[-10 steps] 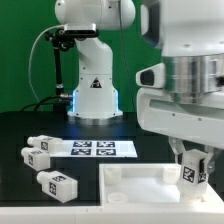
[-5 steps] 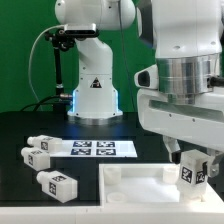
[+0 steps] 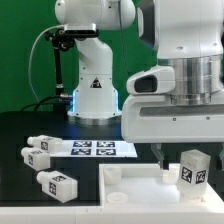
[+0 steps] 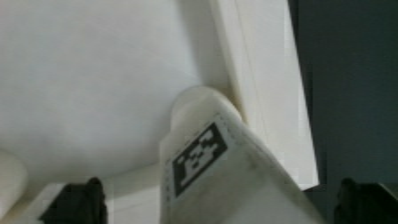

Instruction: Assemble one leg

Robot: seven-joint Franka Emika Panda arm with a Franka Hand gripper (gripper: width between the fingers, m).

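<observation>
This is a robotics lab. A white robot arm (image 3: 95,88) stands on a black table (image 3: 20,125), with a blue glow at its base and a dark cable (image 3: 40,62) arching beside it. Behind it hangs a plain green backdrop (image 3: 22,40) (flat and even in colour). A marker board (image 3: 95,148) printed with black-and-white square tags lies flat on the table, and a leg (image 3: 55,185) near it carries the same kind of tag.

Leg (image 4: 222,160) blurred and cropped in the wrist view, fingertips (image 4: 80,200) barely showing, panel (image 3: 140,178) cut off at near edge, tag patterns illegible
</observation>
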